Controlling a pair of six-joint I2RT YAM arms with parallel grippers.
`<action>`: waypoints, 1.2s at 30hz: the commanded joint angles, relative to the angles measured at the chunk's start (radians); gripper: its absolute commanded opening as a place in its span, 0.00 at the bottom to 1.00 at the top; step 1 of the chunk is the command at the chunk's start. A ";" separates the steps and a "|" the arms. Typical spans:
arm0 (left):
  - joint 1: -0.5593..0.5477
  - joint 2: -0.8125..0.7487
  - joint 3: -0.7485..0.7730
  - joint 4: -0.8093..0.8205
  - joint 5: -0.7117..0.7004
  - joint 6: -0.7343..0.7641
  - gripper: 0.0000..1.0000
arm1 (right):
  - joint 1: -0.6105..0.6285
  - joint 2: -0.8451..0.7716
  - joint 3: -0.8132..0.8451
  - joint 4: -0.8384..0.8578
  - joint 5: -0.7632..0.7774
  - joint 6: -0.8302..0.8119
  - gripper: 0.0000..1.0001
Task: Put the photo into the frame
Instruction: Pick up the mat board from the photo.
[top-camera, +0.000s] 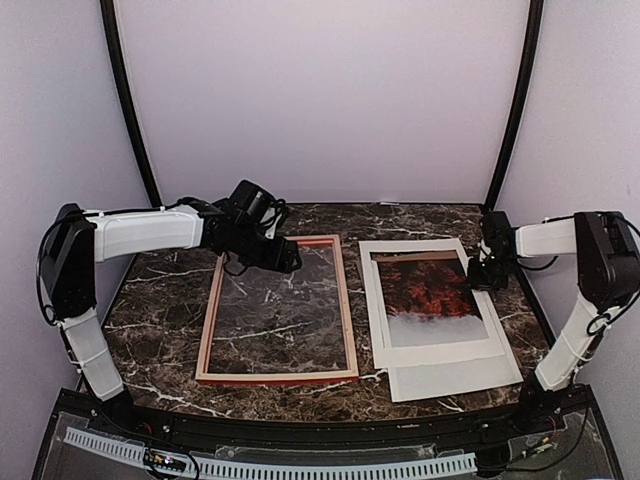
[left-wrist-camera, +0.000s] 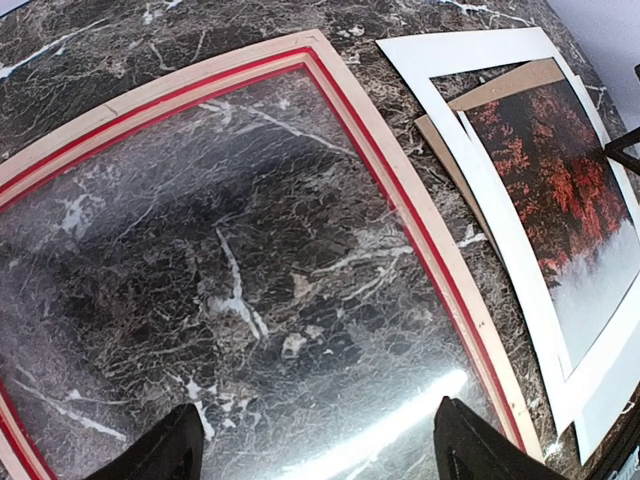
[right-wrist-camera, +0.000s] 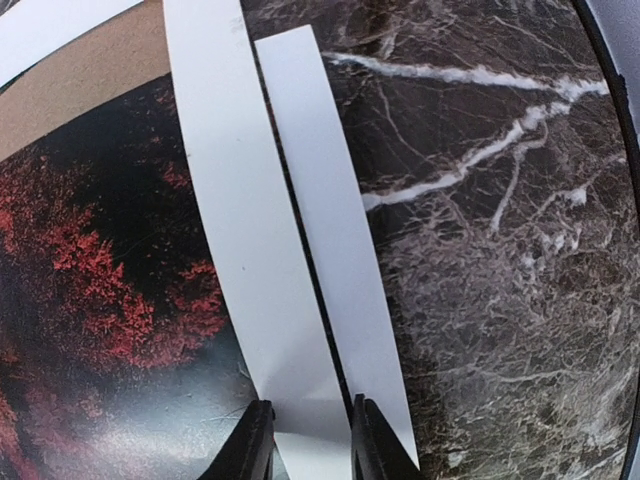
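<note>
Marble-patterned worktop (top-camera: 170, 300) carries everything we see. On its left half the frame (top-camera: 345, 300) lies flat with its pale wood back turned up. A red line runs along the inner edge, and the dark stone shows through the clear pane.

Just beside the frame's right rail and outside it, the photo (top-camera: 430, 290) lies face up, with red foliage toward the far side and grey mist toward us. A white mat (top-camera: 372, 300) lies over the photo's margins, slightly skewed. A strip of brown backing board (top-camera: 415, 257) peeks out along the far edge. A second white sheet (top-camera: 460, 378) sticks out from under them at the near right corner.

The left jaws hang over the far end of the frame's pane, spread wide with nothing between them. Their dark fingertips (left-wrist-camera: 175, 450) stand far apart above the glass.

The right jaws are down at the mat's right border and stand narrow. The white strip shows in the slit between the fingertips (right-wrist-camera: 255, 445). We cannot tell whether they pinch the mat or only rest on it.
</note>
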 joint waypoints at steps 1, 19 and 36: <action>-0.024 0.011 0.047 -0.012 0.008 -0.004 0.82 | -0.001 -0.006 -0.033 -0.040 0.010 0.016 0.23; -0.111 0.098 0.154 0.009 0.077 -0.011 0.82 | -0.038 -0.080 -0.064 -0.026 -0.161 0.019 0.14; -0.252 0.440 0.497 0.023 0.140 -0.043 0.81 | -0.049 -0.088 -0.133 0.037 -0.225 0.049 0.24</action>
